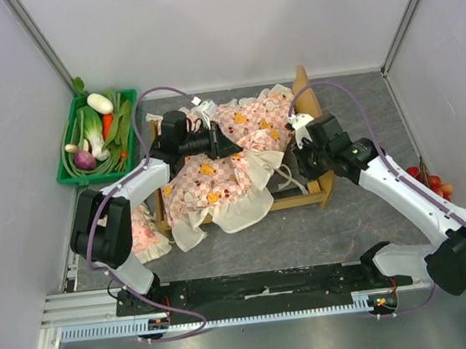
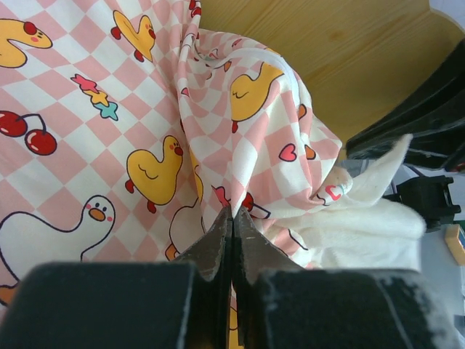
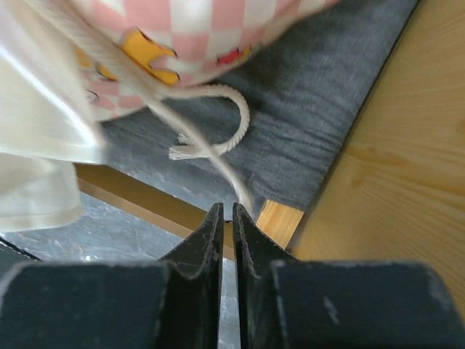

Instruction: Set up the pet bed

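Observation:
The pet bed [image 1: 305, 201] is a light-wood frame with a curved headboard [image 2: 349, 51] and a dark grey fabric base [image 3: 312, 109]. A pink-checked mattress [image 1: 216, 176] with duck prints lies crumpled over it and spills past the front rail. My left gripper [image 1: 232, 145] reaches over the bed's middle. Its jaws [image 2: 233, 211] are shut on a raised fold of the mattress [image 2: 109, 109]. My right gripper [image 1: 298, 167] hovers over the bed's right end, jaws nearly closed [image 3: 227, 207]. A slack cream cord [image 3: 218, 156] from the mattress [image 3: 218, 29] hangs below their tips.
A small pink frilled pillow [image 1: 143, 235] lies on the table beside the left arm. A green crate [image 1: 69, 172] of toy vegetables stands at the back left. Red items [image 1: 431, 179] lie at the right wall. The right wrist view shows grey tabletop [image 3: 109, 240] beyond the bed's rail.

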